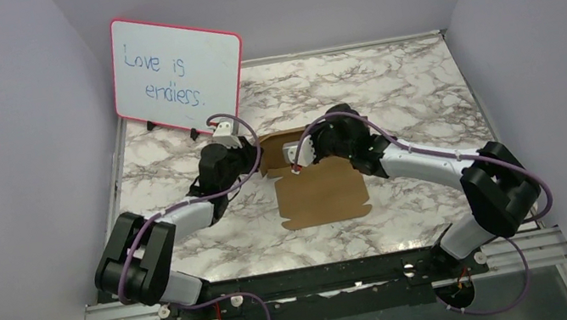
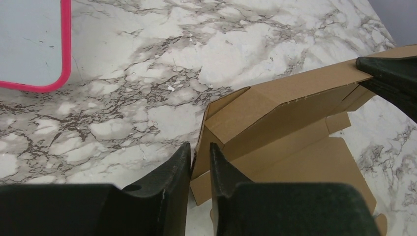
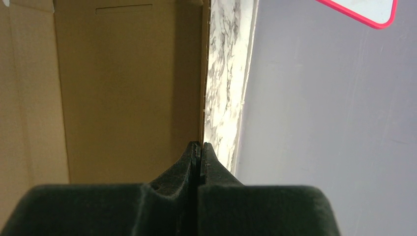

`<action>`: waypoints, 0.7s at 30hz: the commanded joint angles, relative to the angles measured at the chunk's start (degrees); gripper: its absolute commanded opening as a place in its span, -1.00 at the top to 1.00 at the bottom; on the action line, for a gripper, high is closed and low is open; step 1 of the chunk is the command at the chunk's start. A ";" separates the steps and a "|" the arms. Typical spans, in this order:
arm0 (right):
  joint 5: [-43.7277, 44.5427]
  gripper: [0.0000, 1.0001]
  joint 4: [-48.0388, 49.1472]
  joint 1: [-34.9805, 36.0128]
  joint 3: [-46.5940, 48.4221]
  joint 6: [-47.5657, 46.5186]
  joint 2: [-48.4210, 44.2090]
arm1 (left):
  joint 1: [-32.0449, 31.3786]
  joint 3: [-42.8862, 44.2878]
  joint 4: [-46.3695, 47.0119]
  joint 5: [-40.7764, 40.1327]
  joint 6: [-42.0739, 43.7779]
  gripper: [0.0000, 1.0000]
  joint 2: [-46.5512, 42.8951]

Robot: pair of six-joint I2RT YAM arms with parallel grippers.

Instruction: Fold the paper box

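Observation:
The paper box (image 1: 323, 195) is brown cardboard lying mid-table, its base flat and its far wall (image 2: 290, 96) folded up. My left gripper (image 2: 200, 147) stands narrowly open at the box's left end. Its fingers (image 2: 179, 164) straddle the upright side flap (image 2: 205, 157), and a slim gap still shows. My right gripper (image 3: 200, 143) is shut on the top edge of the raised wall (image 3: 128, 88), whose rim runs straight into its tips. In the left wrist view that right gripper (image 2: 388, 73) sits at the wall's right end. From above, both grippers (image 1: 256, 157) (image 1: 296, 167) meet at the box's far side.
A pink-framed whiteboard (image 1: 176, 70) with handwriting stands propped at the back left, close behind the left arm. Lilac walls (image 3: 319, 123) close in the marble table (image 1: 388, 83) on three sides. A metal rail (image 1: 325, 278) runs along the near edge.

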 commanded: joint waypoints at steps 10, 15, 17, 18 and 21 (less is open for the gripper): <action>3.43 0.98 5.14 1.24 1.41 2.06 3.24 | -3.72 -2.83 1.29 1.78 3.11 0.84 -5.39; 4.84 0.98 7.97 1.25 0.86 2.16 4.65 | -5.06 -3.51 1.20 1.95 4.68 0.84 -7.35; 4.88 0.98 9.18 1.25 0.15 1.30 4.93 | -5.21 -3.77 1.20 1.89 4.99 0.84 -7.68; 4.86 0.98 9.92 1.25 -0.25 0.89 4.92 | -5.25 -3.89 1.22 1.72 5.04 0.84 -7.74; 4.24 0.98 12.17 1.26 -1.93 -0.36 4.32 | -5.26 -4.18 1.11 1.37 5.09 0.84 -7.20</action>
